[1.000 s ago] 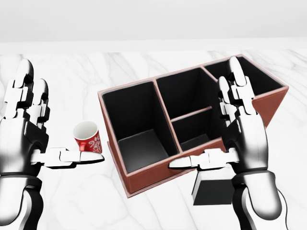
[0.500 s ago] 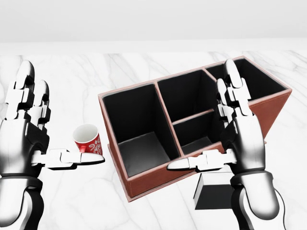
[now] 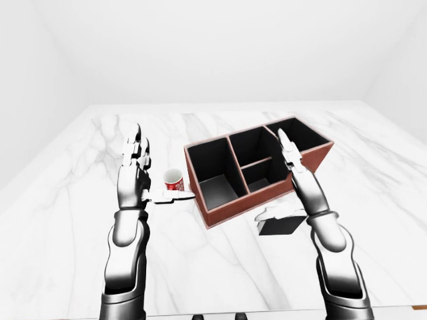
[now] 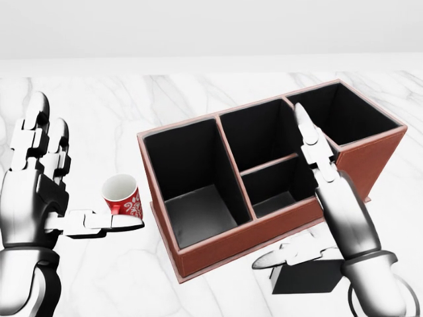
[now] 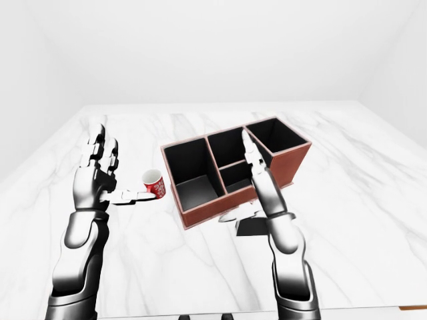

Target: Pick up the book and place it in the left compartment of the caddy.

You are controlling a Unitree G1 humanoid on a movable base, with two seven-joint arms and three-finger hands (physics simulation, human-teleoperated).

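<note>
Basically both hands were empty. Right hand [image 4: 337, 205] had its fingers [image 4: 312, 142] stretched out straight and spread, thumb splayed to the side, gripping nothing. Looked like a pre-grasp pose: palm hung just above the book [image 4: 310, 277], thumb tip over the book's near edge, long fingers pointing past it across the caddy's [image 4: 218, 247] small middle compartments. Couldn't tell whether the thumb actually touched the cover.

Left hand [image 4: 39, 191] was likewise open, fingers up, thumb out flat toward a red-and-white cup [image 4: 122, 196] just beside it; contact unclear. My guess: parked, out of the way, since the book was on the other side.

Book sat on the bench [image 3: 200, 267] just beside the caddy's red-brown outer wall, below the right palm in the head view, partly hidden by the wrist. It read as a plain thick black slab, no markings visible, standing upright with its white page edges up.

Caddy: black lining, large target compartment on the side toward the left hand, nothing in it. Book not yet lifted.
</note>
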